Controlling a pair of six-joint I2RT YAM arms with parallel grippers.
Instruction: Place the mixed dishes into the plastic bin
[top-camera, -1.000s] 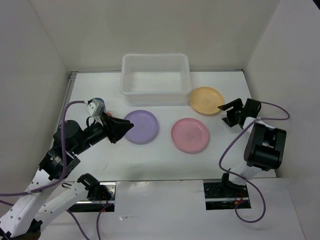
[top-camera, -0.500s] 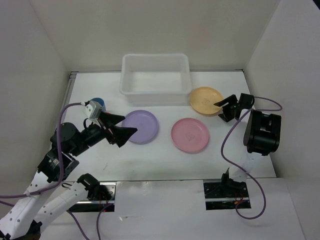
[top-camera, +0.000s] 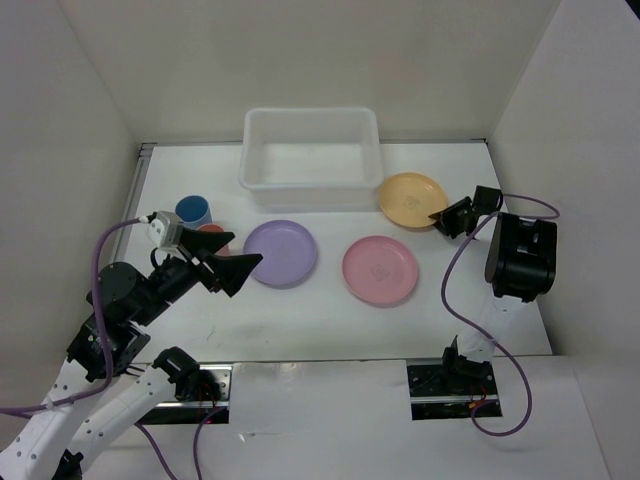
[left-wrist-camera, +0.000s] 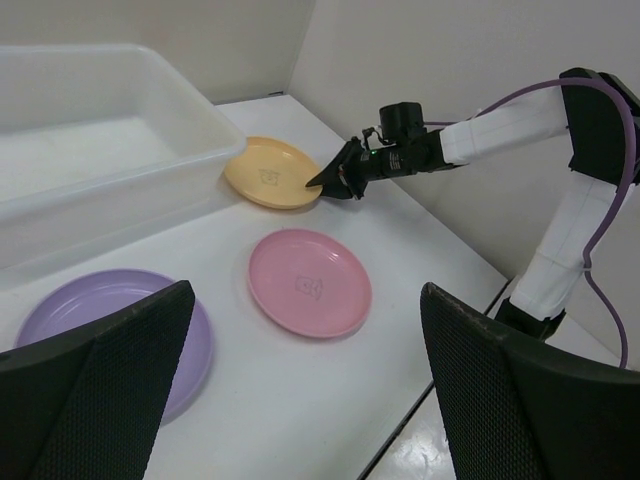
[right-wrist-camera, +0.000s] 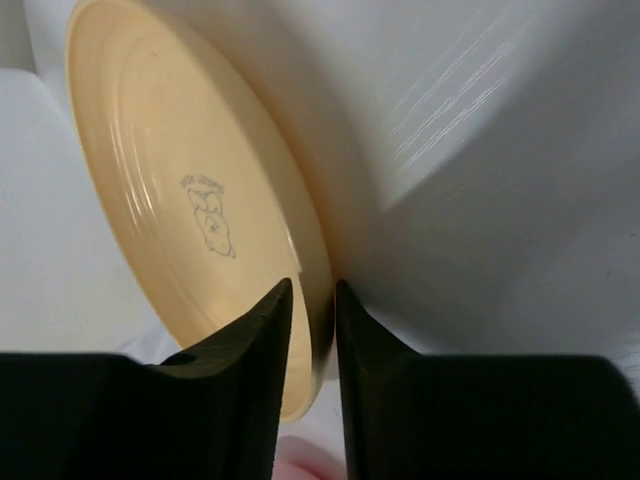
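The translucent plastic bin (top-camera: 310, 192) stands at the back centre, with nothing visible inside it. The yellow plate (top-camera: 408, 197) lies to its right, and my right gripper (top-camera: 438, 217) is shut on that plate's near-right rim (right-wrist-camera: 322, 300), one finger over it and one under. The pink plate (top-camera: 380, 270) and purple plate (top-camera: 283, 253) lie flat mid-table. At the left stand the blue cup (top-camera: 192, 210) and the red cup (top-camera: 212, 232). My left gripper (top-camera: 243, 272) hangs wide open and holds nothing, just left of the purple plate and in front of the cups.
White walls close in the table on the left, back and right. The right arm's body (top-camera: 520, 258) stands by the right wall, its purple cable looping down toward the near edge. A dark strip runs along the table's near edge (left-wrist-camera: 470, 350).
My left gripper has opened wide and turned a little, uncovering both cups. My right gripper has reached the yellow plate's rim and closed on it.
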